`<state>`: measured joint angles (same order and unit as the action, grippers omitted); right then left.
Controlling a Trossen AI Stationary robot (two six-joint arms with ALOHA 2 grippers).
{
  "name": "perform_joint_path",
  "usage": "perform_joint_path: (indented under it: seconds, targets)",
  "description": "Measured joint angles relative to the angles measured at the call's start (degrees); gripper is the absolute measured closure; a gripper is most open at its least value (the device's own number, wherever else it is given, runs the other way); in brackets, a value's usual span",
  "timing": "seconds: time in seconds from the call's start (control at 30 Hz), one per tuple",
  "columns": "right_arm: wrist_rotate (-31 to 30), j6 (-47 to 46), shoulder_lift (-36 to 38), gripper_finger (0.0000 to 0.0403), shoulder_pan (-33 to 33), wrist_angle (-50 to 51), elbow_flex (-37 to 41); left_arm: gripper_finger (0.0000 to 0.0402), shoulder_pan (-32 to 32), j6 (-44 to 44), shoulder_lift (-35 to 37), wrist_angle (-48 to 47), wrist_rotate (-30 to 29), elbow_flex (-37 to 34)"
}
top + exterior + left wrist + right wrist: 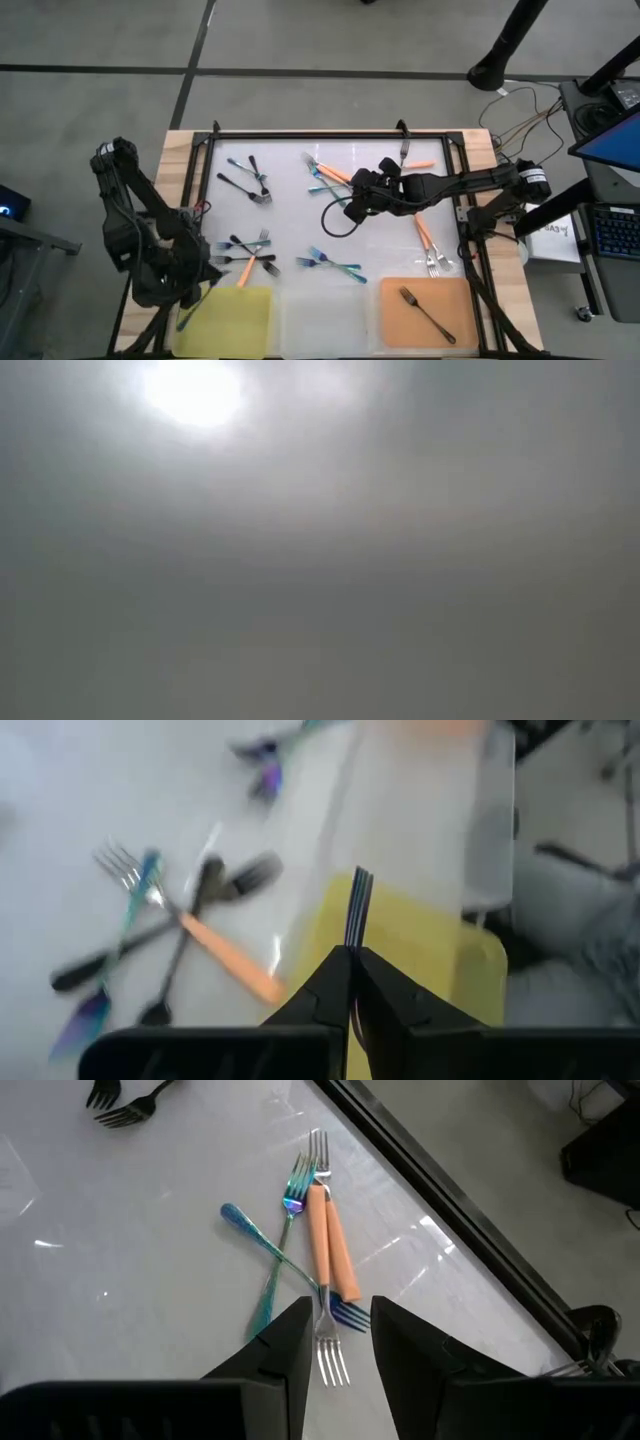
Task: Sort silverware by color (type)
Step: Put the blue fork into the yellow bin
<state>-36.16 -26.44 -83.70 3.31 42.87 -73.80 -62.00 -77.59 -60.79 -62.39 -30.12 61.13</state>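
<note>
Orange-handled forks (330, 1255) lie lengthwise toward twelve o'clock from my right gripper (335, 1345), jaws slightly parted and empty; left gripper (352, 970) pinches a blue-teal fork (357, 905).

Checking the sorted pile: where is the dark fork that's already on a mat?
In the high view the dark fork lies alone on the orange mat at the table's near right corner, below a few orange-handled forks.

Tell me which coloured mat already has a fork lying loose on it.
The orange mat, at the table's front right: one dark fork lies on it. The yellow mat has only the left hand above it, shut on a fork.
</note>
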Motion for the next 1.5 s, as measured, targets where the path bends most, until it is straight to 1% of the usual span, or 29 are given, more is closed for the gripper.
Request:
perform_joint_path:
  seconds: [0.07,0.2,0.43,0.77,0.93,1.03,1.2,1.3,1.43,1.5]
  targets:
    - [0.0,0.0,0.0,0.0307,0.0,0.0,0.0,0.0402,-0.1,1.4,-1.6,0.0,3.5,1.1]
    - [0.0,0.2,0.0,0.0307,0.0,0.0,0.0,0.0402,-0.1,3.0,-4.8,0.7,9.0,1.0]
    - [0.0,1.6,0.0,0.0307,0.0,0.1,0.0,0.0402,0.0,8.5,-10.5,1.0,13.2,0.7]
    - [0.1,3.1,0.0,0.0307,0.0,0.3,0.0,0.0402,0.1,9.7,-15.8,5.0,16.4,0.6]
    - [0.1,3.1,0.0,0.0307,0.0,0.2,0.0,0.0402,1.9,11.8,-19.1,5.0,20.2,0.6]
    - [0.1,3.1,0.0,0.0307,0.0,0.1,0.0,0.0401,3.3,13.5,-21.1,5.3,20.3,0.7]
    - [0.1,3.1,0.0,0.0307,0.0,0.1,0.0,0.0401,5.9,13.5,-23.9,5.4,20.5,0.7]
    - [0.1,3.1,0.0,0.0307,0.0,0.1,0.0,0.04,7.1,13.4,-24.7,7.5,20.7,0.7]
    - [0.1,3.9,0.0,0.0307,0.0,0.1,0.0,0.0385,8.5,12.7,-24.8,11.5,21.2,0.7]
    - [0.1,4.0,0.0,0.0307,-0.3,0.1,0.0,0.0373,8.8,12.7,-24.8,11.9,21.7,0.9]
